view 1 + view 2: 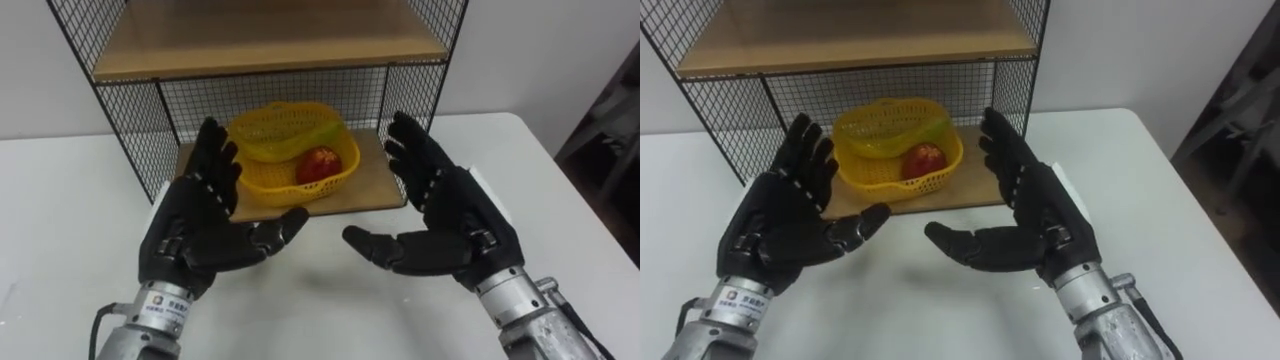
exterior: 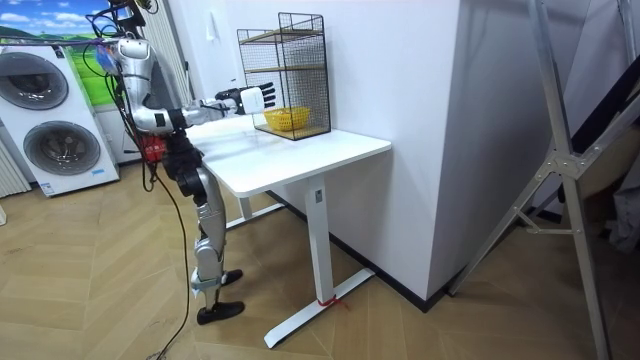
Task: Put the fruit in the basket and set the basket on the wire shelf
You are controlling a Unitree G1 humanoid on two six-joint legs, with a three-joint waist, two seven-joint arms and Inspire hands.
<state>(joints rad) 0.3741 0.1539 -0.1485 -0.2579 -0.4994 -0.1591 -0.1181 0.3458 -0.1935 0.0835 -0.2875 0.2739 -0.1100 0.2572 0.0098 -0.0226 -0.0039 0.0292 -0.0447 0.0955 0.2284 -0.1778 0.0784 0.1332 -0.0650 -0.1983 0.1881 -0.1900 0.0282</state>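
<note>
Left hand (image 1: 200, 225) and right hand (image 1: 455, 220) hover released, palms facing. Past their fingertips (image 1: 212, 138) the yellow basket (image 1: 262, 182) with red fruit (image 1: 318, 165) sits inside the wire shelf (image 1: 140, 130).

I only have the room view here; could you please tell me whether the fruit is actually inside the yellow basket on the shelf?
Observer: Yes, a red fruit lies in the basket, next to a yellow-green fruit.
Operator: Thank you. Is either hand holding the basket?
Observer: No. The left hand and the right hand are both open with straight fingers, palms facing each other. They are in front of the basket and do not touch it.
Operator: And where exactly does the basket stand?
Observer: On the lower wooden board of the wire shelf, beneath the upper board.
</note>
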